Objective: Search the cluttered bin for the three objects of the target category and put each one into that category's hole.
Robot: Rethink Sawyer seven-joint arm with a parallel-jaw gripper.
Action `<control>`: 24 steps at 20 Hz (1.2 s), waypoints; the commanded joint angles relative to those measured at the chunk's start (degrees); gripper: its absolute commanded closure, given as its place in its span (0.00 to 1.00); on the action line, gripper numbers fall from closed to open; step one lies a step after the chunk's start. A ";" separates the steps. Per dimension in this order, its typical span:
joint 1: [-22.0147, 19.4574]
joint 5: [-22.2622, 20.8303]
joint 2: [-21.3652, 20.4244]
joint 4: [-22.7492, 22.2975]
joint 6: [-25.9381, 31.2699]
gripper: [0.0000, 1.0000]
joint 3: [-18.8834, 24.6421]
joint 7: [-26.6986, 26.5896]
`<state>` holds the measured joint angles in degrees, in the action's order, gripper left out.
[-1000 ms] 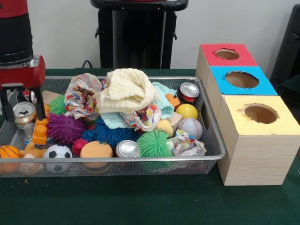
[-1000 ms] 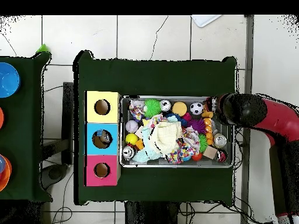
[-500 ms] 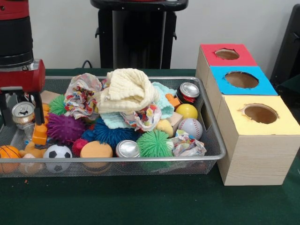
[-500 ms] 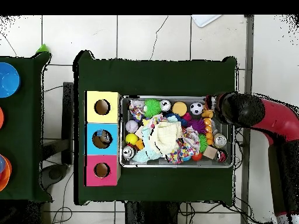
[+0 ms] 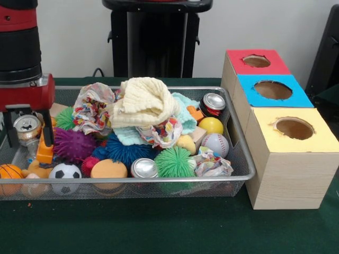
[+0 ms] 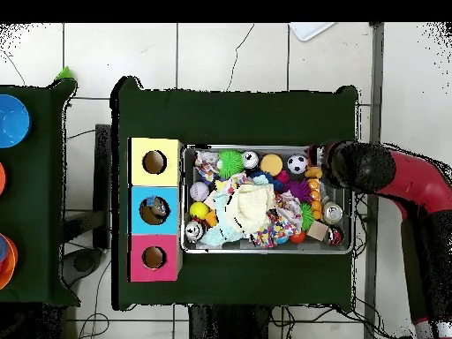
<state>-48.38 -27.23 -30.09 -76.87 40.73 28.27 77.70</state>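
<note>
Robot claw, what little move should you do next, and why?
Probably dip a little lower. The gripper hangs open at the wire bin's left end, one finger on each side of a silver can. Something clear shows just under that can, maybe a plastic container bound for the blue box's hole.

**Arm upright, tool low at the picture's left**

In your front view the red and black arm (image 5: 20, 47) comes straight down along the left edge, its wrist vertical. The tool (image 5: 29, 135) hangs below the red block, its two dark fingers (image 5: 47, 132) parted and pointing down. From overhead, your arm reaches in from the right, its black rounded end hiding the tool.
</note>
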 commanded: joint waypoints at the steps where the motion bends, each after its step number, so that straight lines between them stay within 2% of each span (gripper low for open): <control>1: -0.31 -2.55 3.86 -3.81 -1.17 0.00 2.28 -6.60; 8: -2.47 -0.59 5.31 -3.27 3.87 0.00 4.65 -11.07; 16: -4.86 -1.18 6.35 0.18 8.89 0.00 6.52 -16.70; 24: -5.49 -2.62 7.48 1.39 9.01 0.00 7.14 -17.13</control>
<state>-53.44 -27.64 -25.15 -76.44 42.94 31.92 77.70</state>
